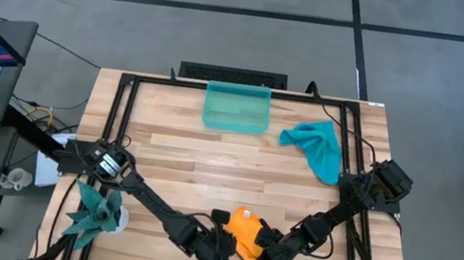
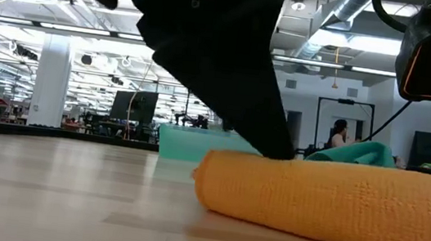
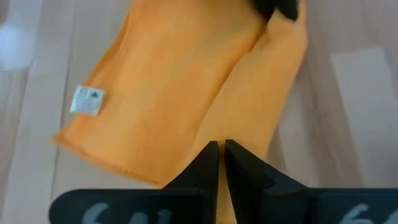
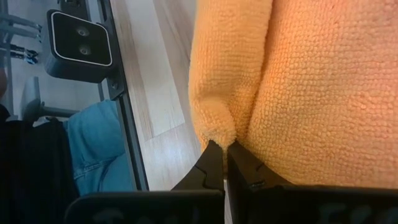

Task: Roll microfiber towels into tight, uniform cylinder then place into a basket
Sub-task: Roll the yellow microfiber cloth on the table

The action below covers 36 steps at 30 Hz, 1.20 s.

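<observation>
The orange towel [image 1: 243,227] lies folded over into a loose thick band near the table's front edge, with a white label [image 3: 87,101] on its top layer. My left gripper [image 1: 218,247] is shut at the towel's left end. My right gripper [image 1: 268,250] is shut on its right end. The teal-blue towel [image 1: 315,147] lies crumpled at the back right, partly over the black frame. The sea-green basket [image 1: 237,108] stands at the middle of the far edge with nothing in it. My left gripper slants down from the table's left, and its shut fingertips [image 3: 211,152] meet the top of the orange towel along its fold [image 2: 280,163]. I cannot tell whether any cloth is caught between them. The towel lies on the table. My right gripper pinches a puckered bit of the orange towel's folded edge [image 4: 217,132] between its two fingertips. It comes slanting down from the table's right. The cloth bunches at the tips, and the rest of the towel lies on the table.
A spiky teal plant [image 1: 95,211] stands at the near left corner. A black metal frame [image 1: 118,124] runs round the tabletop. Bare wood [image 1: 208,172] lies between the orange towel and the basket. A person [image 2: 337,135] shows far off in the room.
</observation>
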Available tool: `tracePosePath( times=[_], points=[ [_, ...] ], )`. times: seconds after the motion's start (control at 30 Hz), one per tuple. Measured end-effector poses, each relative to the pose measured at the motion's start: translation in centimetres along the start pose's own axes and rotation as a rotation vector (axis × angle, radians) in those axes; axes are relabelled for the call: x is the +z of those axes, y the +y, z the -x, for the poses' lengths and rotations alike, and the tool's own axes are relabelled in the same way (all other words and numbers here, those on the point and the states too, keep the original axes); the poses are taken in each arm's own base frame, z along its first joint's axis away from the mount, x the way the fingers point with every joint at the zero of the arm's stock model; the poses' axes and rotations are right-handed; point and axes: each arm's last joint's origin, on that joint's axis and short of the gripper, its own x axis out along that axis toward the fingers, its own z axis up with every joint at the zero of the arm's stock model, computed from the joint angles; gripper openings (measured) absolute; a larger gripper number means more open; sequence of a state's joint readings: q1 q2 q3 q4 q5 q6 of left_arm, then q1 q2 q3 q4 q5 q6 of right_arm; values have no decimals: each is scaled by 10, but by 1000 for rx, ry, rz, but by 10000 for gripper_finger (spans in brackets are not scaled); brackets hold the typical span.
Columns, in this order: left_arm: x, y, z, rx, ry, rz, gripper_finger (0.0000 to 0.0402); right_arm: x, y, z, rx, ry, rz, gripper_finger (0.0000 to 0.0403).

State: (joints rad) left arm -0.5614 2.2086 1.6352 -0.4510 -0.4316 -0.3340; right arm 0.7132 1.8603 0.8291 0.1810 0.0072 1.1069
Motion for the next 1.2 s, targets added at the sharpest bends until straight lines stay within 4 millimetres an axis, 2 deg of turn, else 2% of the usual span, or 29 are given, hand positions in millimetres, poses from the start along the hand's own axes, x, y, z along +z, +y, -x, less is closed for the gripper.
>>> tracePosePath(
  times=[0.2, 0.5, 0.67, 0.77, 1.03, 1.2],
  points=[
    [-2, 7, -5, 22, 36, 7, 20, 0, 0, 0, 0, 0, 0, 13],
    [-1, 8, -5, 20, 31, 19, 20, 0, 0, 0, 2, 2, 8, 13],
    [-11, 4, -23, 3, 65, 28, 20, 0, 0, 0, 2, 4, 8, 13],
    [-10, 3, -26, -17, 63, 47, 20, 0, 0, 0, 2, 5, 8, 13],
    [-10, 3, -24, 24, 69, 32, 20, 0, 0, 0, 3, 5, 6, 13],
    [-3, 3, -13, 45, 136, -4, 20, 0, 0, 0, 3, 6, 7, 13]
  ],
)
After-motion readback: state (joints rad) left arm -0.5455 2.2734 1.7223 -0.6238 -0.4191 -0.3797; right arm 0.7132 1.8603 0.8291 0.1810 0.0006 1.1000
